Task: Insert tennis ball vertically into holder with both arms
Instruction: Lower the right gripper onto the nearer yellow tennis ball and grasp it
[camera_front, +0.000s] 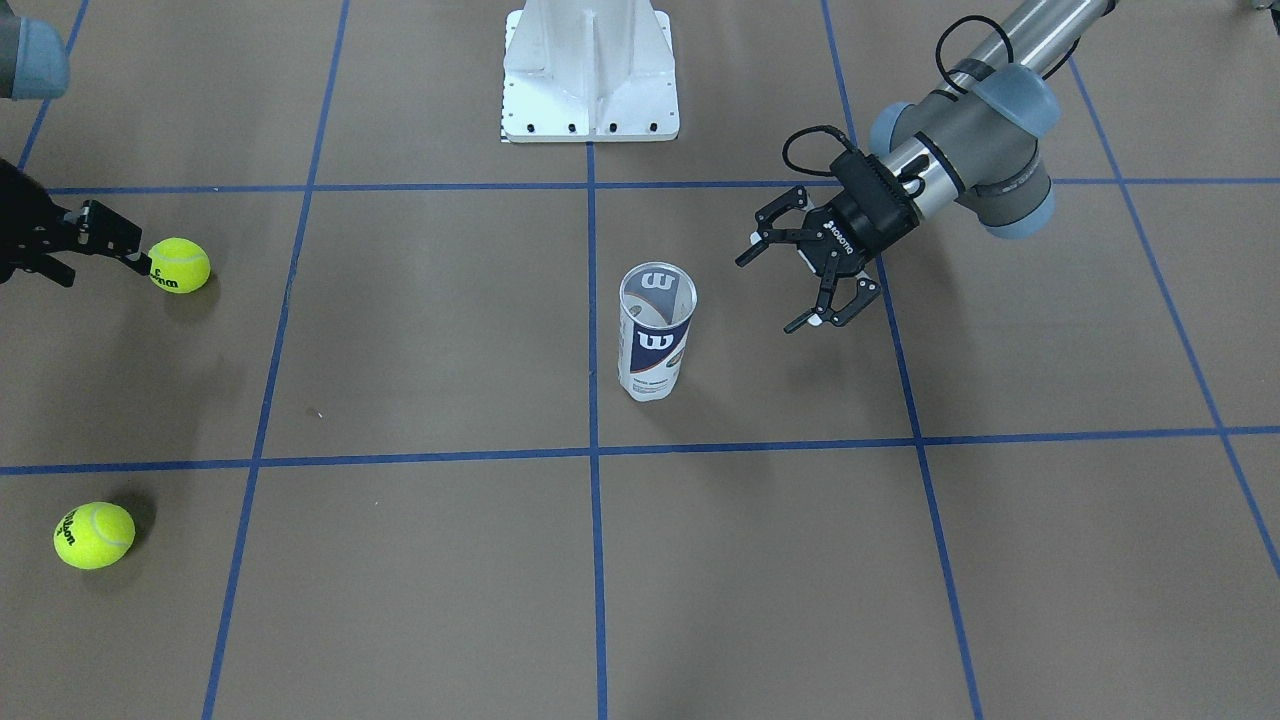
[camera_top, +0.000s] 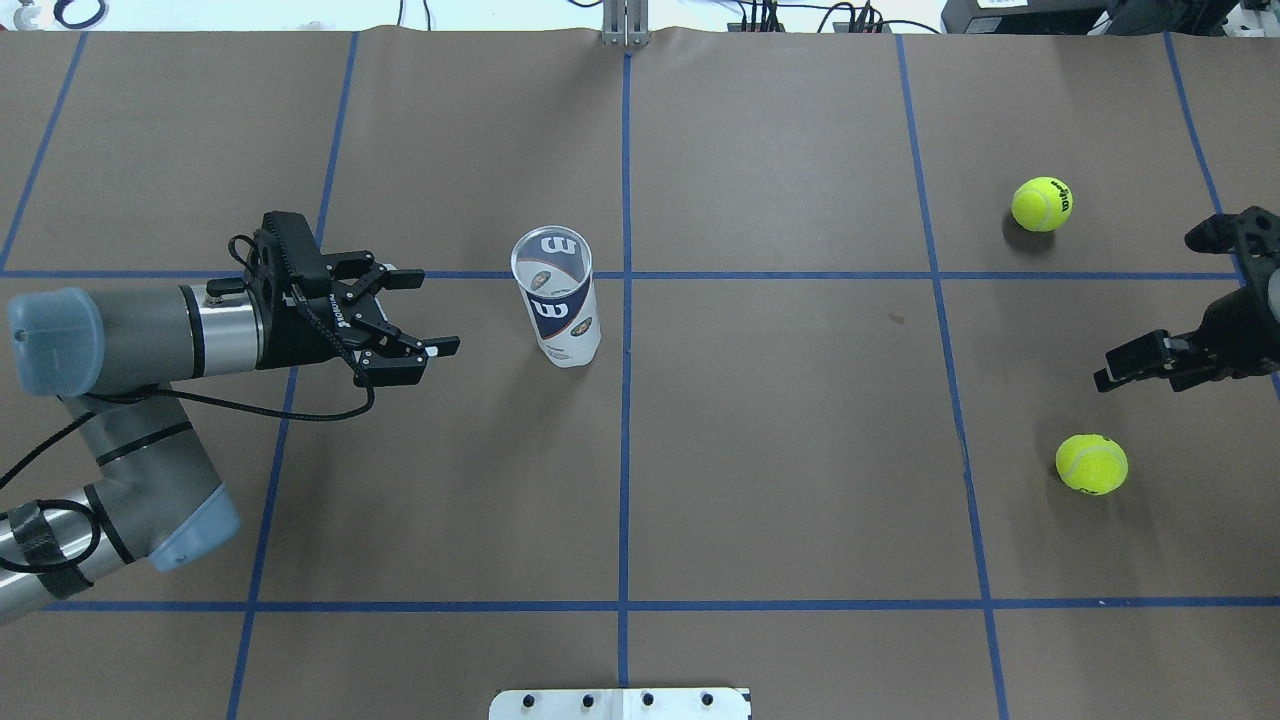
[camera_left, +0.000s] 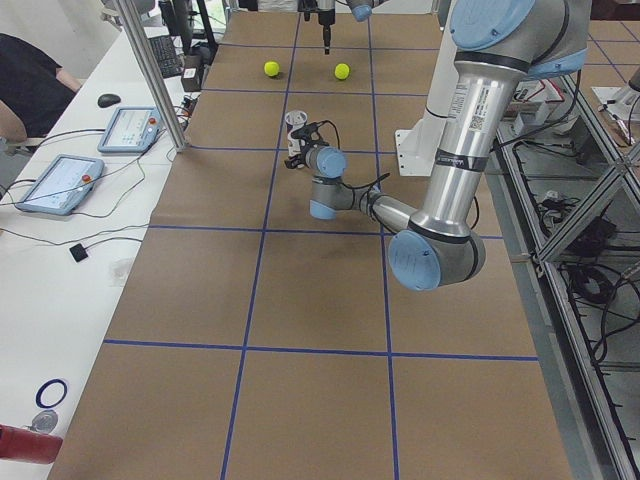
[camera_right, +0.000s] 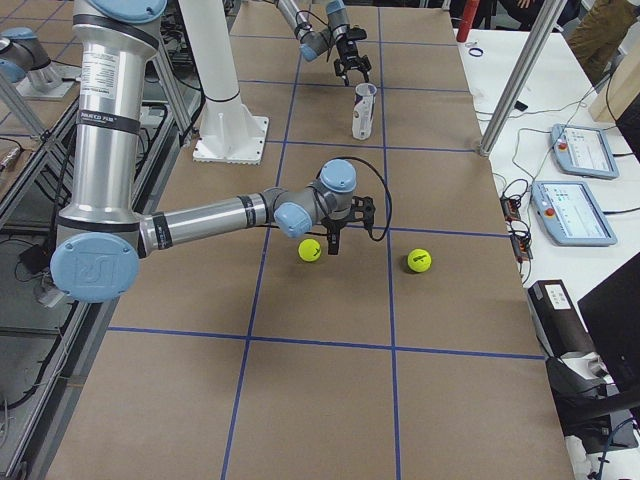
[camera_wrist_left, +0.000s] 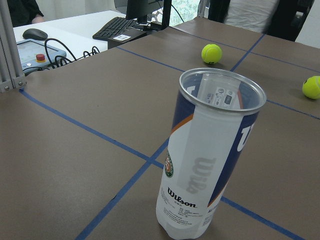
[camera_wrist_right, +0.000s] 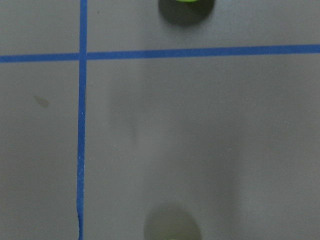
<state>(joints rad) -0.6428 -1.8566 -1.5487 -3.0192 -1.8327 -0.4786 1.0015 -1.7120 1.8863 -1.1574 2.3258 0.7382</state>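
Little of the task is seen to be done: the holder (camera_top: 555, 300) is stood upright near the middle of the tabletop (camera_top: 780, 450) with nothing inside it, and the near ball (camera_top: 1091, 463) and the far ball (camera_top: 1041, 204) are left lying well apart from it. The left tool (camera_top: 432, 310) is held with its fingers apart just beside the holder, not touching it, and the right tool (camera_top: 1150, 310) is held with its fingers apart close to the near ball, with nothing gripped. It is judged that a ball must be picked up, the holder steadied, and the ball dropped in from the top.
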